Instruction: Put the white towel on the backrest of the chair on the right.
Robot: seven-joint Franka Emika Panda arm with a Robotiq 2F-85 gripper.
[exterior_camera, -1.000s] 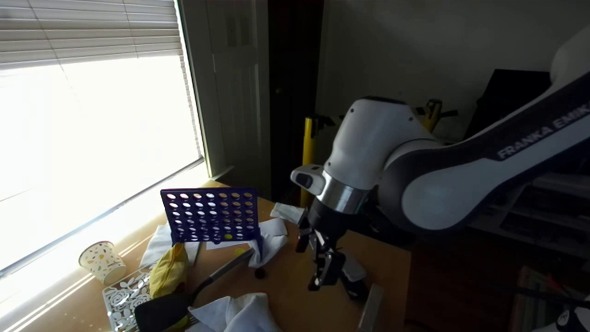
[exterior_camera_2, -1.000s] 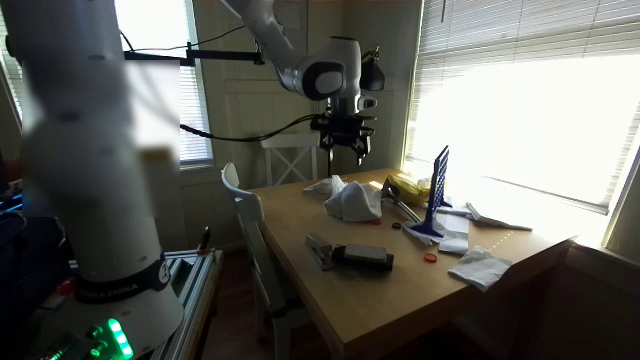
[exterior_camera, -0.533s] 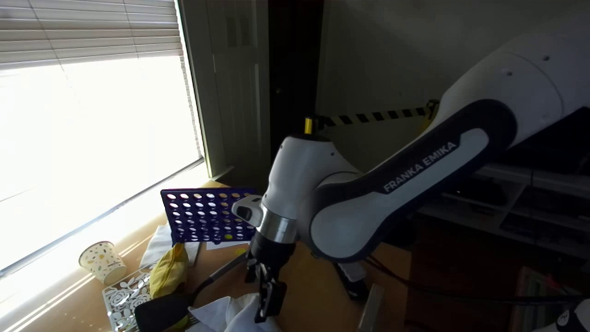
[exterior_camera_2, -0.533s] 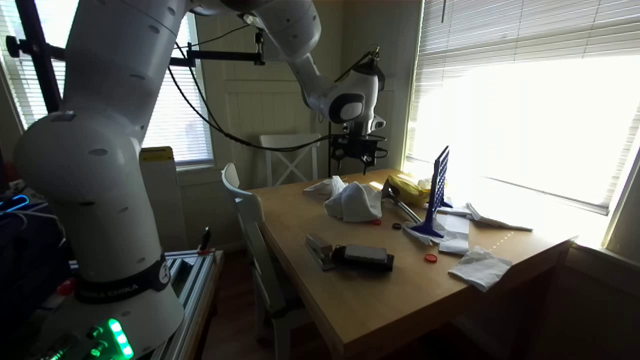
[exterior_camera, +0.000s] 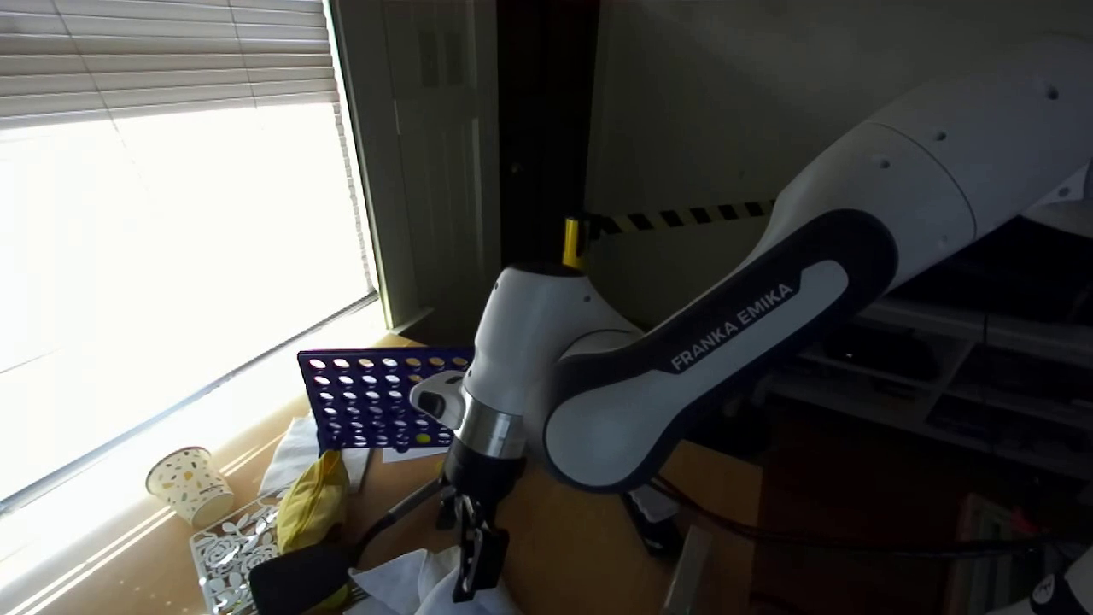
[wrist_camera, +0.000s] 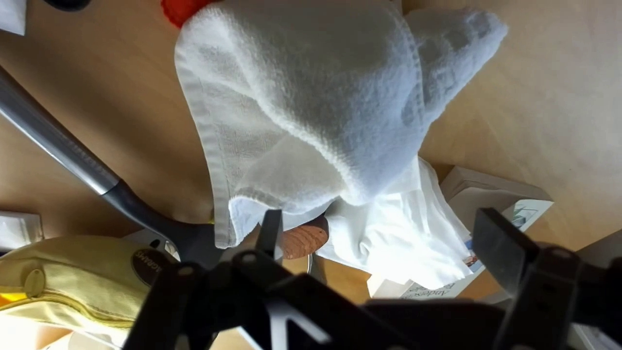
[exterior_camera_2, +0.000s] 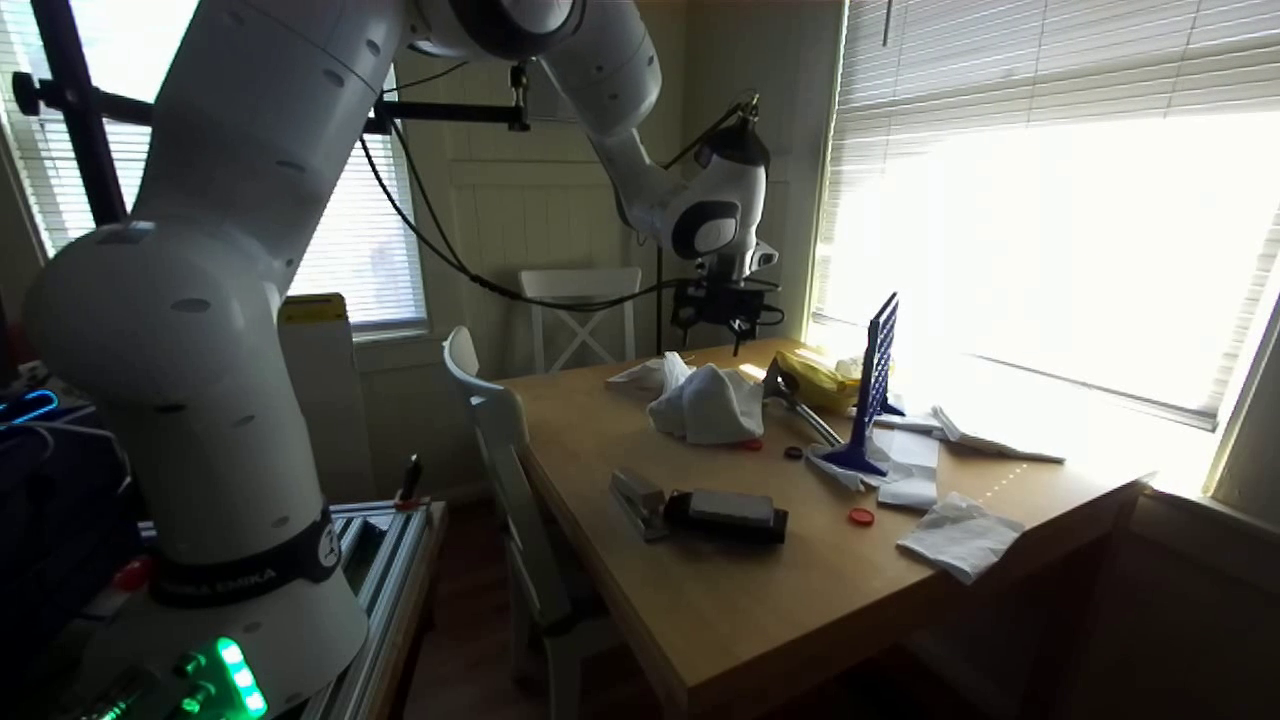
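While the gripper [wrist_camera: 379,214] hangs over the table [exterior_camera_2: 720,610], its jaws stand wide apart. The towel [wrist_camera: 311,97] lies rumpled on the table near the gripper, folded over itself, with a red disc [wrist_camera: 181,8] at its edge. Beside it slants a spatula [wrist_camera: 87,168], the dark neck close to a corner of the towel, and a pouch [wrist_camera: 87,277] lies next to the spatula. In an exterior view a blue grid [exterior_camera: 362,388] stands upright on the table and a cup [exterior_camera: 189,489] near the pouch. A near chair [exterior_camera_2: 503,412] stands at the table's side, a far chair [exterior_camera_2: 580,283] beyond the table, both apart from the towel.
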